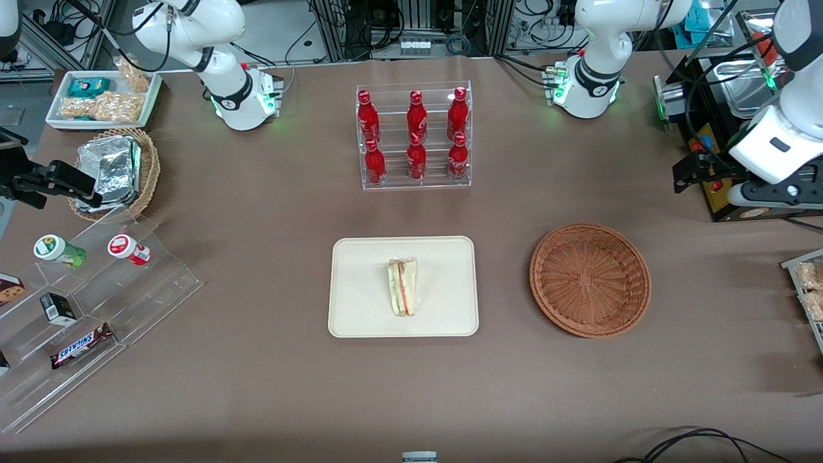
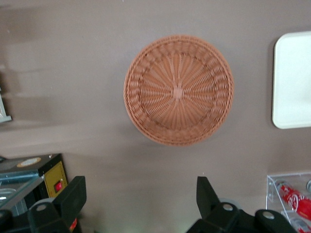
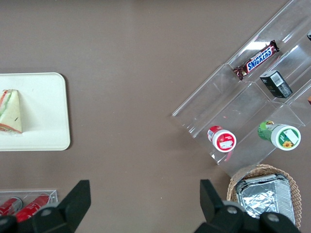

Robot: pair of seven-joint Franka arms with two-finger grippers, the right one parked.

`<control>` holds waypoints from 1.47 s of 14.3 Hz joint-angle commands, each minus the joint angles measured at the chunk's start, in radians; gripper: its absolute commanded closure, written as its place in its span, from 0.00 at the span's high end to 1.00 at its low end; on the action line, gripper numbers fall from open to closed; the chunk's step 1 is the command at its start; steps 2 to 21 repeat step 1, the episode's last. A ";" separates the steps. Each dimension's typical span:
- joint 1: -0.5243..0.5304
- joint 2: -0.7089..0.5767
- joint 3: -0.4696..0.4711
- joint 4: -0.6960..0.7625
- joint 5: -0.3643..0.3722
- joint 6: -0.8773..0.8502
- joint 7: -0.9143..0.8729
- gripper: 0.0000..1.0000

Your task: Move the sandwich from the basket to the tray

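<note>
The sandwich (image 1: 403,286) lies in its clear wrap on the cream tray (image 1: 360,308), near the tray's middle; it also shows in the right wrist view as the sandwich (image 3: 10,110) on the tray (image 3: 46,121). The reddish-brown basket (image 1: 590,280) sits empty beside the tray, toward the working arm's end of the table. My left gripper (image 1: 693,172) hangs high above the table, farther from the front camera than the basket. In the left wrist view the gripper (image 2: 141,187) is open with nothing between its fingers, and the basket (image 2: 178,90) and a tray corner (image 2: 294,80) lie below.
A clear rack of red bottles (image 1: 415,135) stands farther from the front camera than the tray. A black box (image 1: 717,193) sits under my gripper. Toward the parked arm's end are an acrylic snack stand (image 1: 96,289), a tan basket of foil packs (image 1: 116,170) and a white bin (image 1: 106,99).
</note>
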 commanded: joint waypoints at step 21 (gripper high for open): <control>0.007 0.002 0.001 0.016 -0.012 0.015 0.006 1.00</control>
